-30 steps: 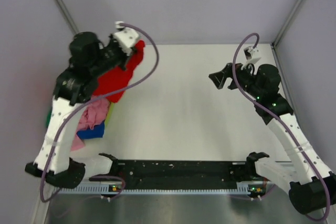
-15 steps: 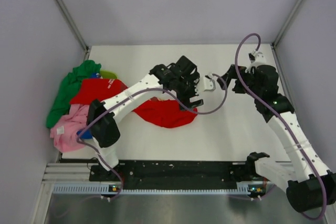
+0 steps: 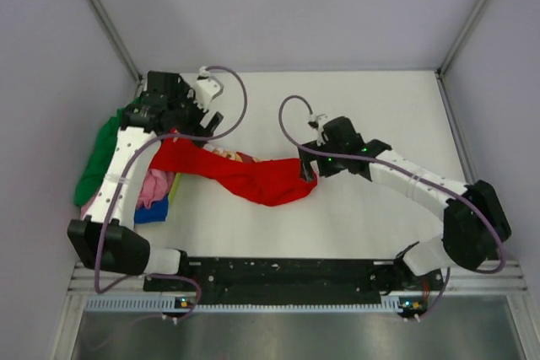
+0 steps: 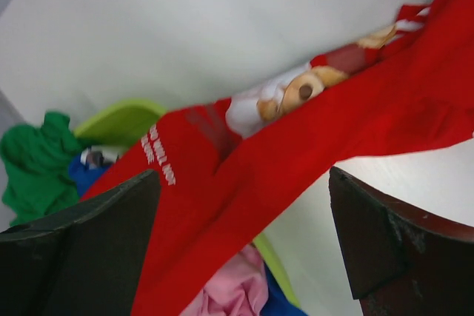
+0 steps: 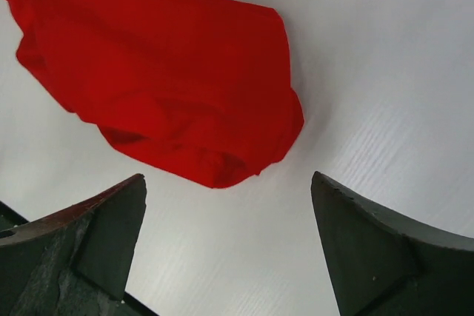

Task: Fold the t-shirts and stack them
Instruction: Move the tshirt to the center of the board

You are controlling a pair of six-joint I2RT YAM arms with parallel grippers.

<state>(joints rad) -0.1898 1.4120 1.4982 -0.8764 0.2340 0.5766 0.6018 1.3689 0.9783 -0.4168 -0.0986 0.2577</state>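
Note:
The red t-shirt (image 3: 245,176) lies stretched across the white table, from the pile at the left to a bunched end near the middle. Its teddy-bear print (image 4: 296,91) faces up. The left gripper (image 3: 209,121) hovers open above the shirt's left part (image 4: 222,183), holding nothing. My right gripper (image 3: 309,169) stands open just above the shirt's bunched right end (image 5: 163,72), with the cloth's edge showing between its fingers (image 5: 96,234). Green (image 3: 101,158), pink (image 3: 152,187) and blue (image 3: 152,212) t-shirts are heaped at the left edge.
A lime-green basket (image 4: 122,120) shows under the heap, beside the green cloth (image 4: 37,160). Grey walls close in the table on three sides. A black rail (image 3: 278,271) runs along the near edge between the arm bases.
The left gripper let go of the red shirt at mid-table and swung back left over the pile. The right arm reached left and down to the shirt's right end.

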